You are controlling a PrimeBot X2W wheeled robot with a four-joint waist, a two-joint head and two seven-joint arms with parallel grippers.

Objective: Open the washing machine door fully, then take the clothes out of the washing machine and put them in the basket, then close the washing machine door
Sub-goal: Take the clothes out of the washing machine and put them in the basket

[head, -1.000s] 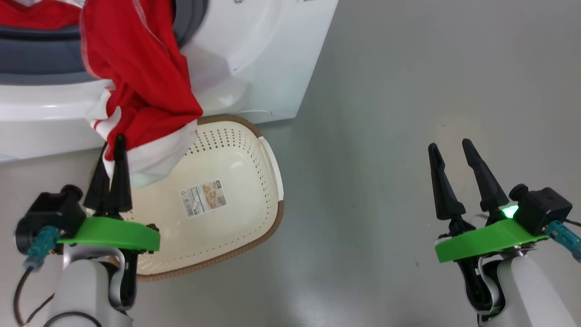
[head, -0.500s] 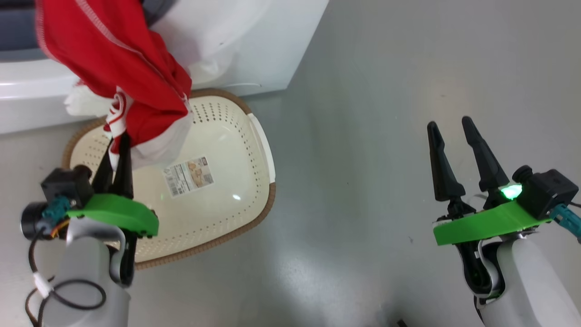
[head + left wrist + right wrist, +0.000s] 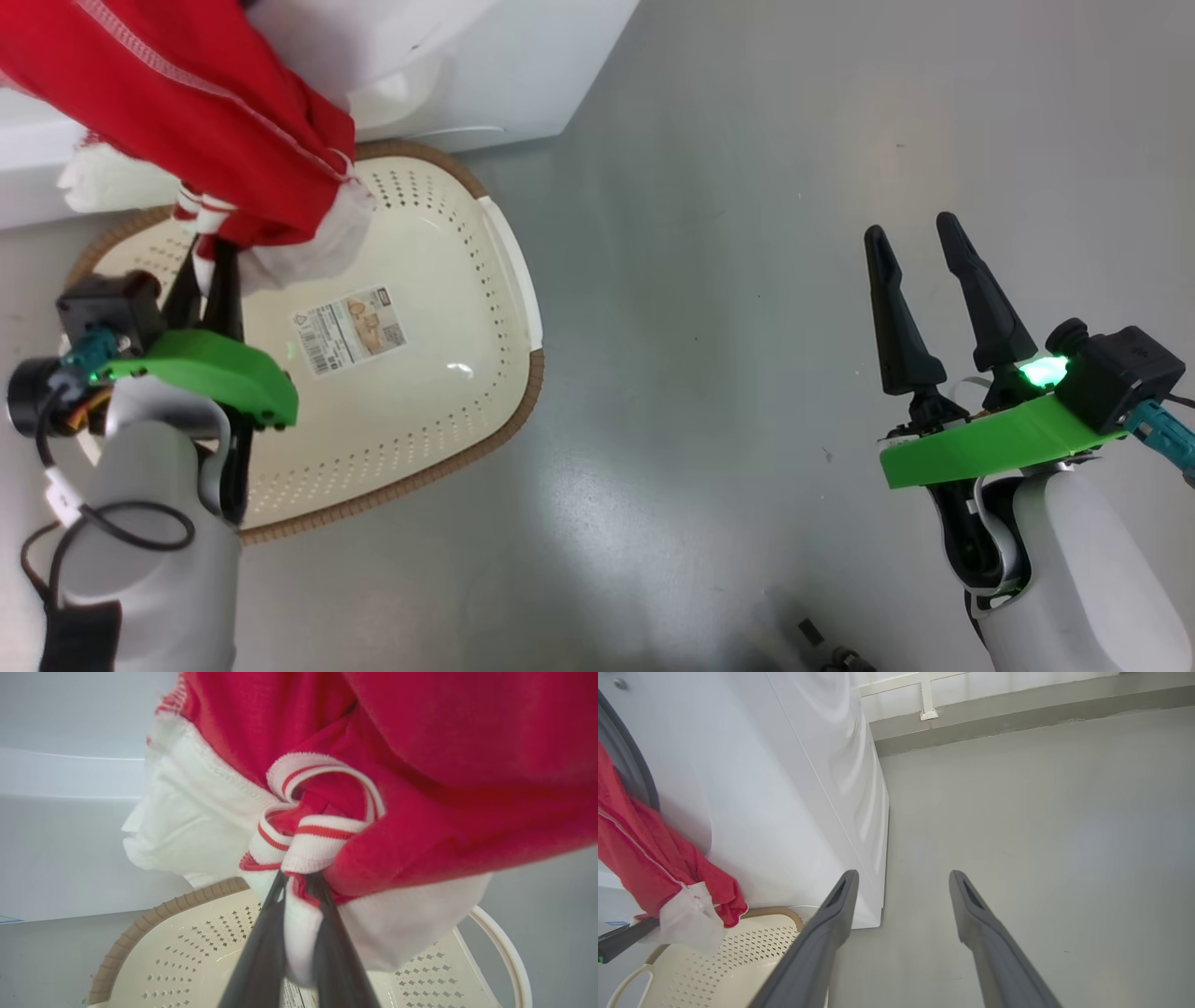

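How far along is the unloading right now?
Door looks open: the clothes trail out of the washing machine. In hand: the left gripper is shut on their striped cuff above the basket, which holds no clothes yet. The right gripper is open, idle. Left: drop this piece, fetch any other, close the door.

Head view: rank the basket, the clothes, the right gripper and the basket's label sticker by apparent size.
1. basket, largest.
2. clothes, cut off at the frame edge and hanging nearer the camera, so unsure.
3. right gripper.
4. label sticker, smallest.
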